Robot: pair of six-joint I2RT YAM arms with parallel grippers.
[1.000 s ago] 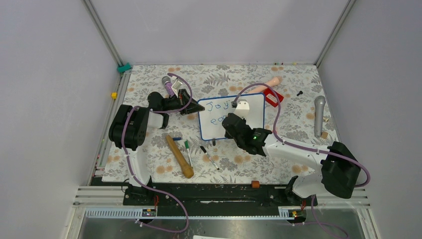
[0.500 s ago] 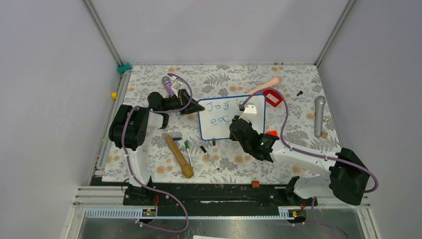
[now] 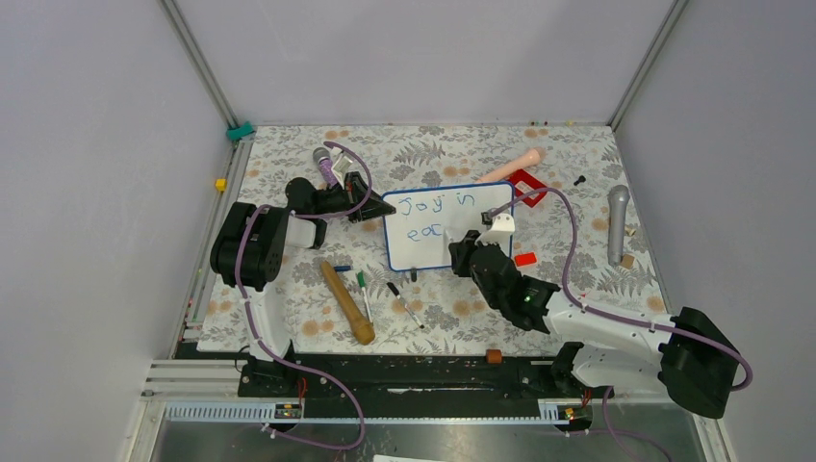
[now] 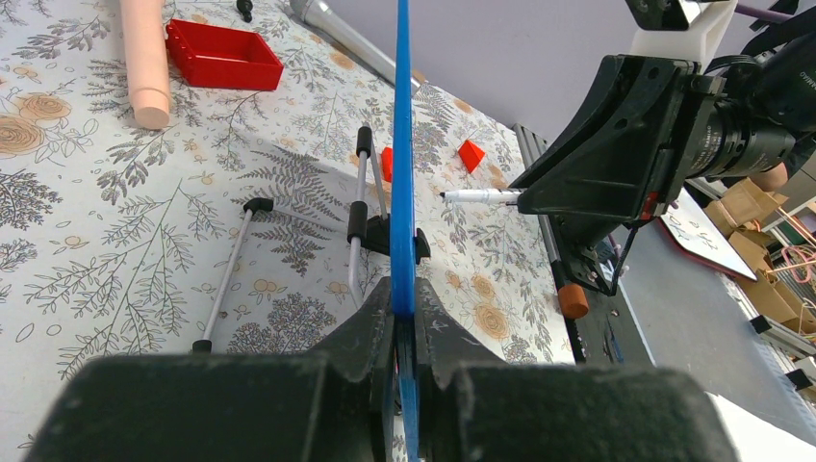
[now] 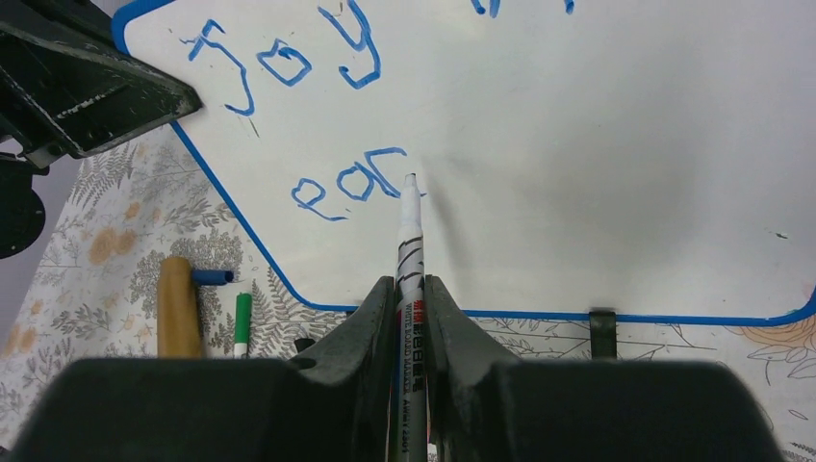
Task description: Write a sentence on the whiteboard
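Observation:
The whiteboard (image 3: 452,231) stands upright on its black feet, and my left gripper (image 3: 370,214) is shut on its left blue edge. In the left wrist view the whiteboard (image 4: 402,144) runs edge-on between the closed fingers of the left gripper (image 4: 404,300). The sentence (image 5: 289,63) reads "Joy in" on the top line and "eac" (image 5: 351,185) below it. My right gripper (image 5: 411,289) is shut on a whiteboard marker (image 5: 410,245). Its tip points just right of "eac". The left wrist view shows the marker (image 4: 478,196) a short gap off the board face.
A wooden pestle (image 3: 347,302), a green marker (image 3: 363,289) and a black pen (image 3: 405,304) lie left of the board's front. A red box (image 3: 527,187), a pink cylinder (image 3: 515,165) and a grey microphone (image 3: 617,223) lie right. A small red piece (image 3: 524,258) sits beside the right wrist.
My right gripper with the marker has shifted slightly to the right, uncovering "in". The tip now sits beside "eac". The left gripper has not moved.

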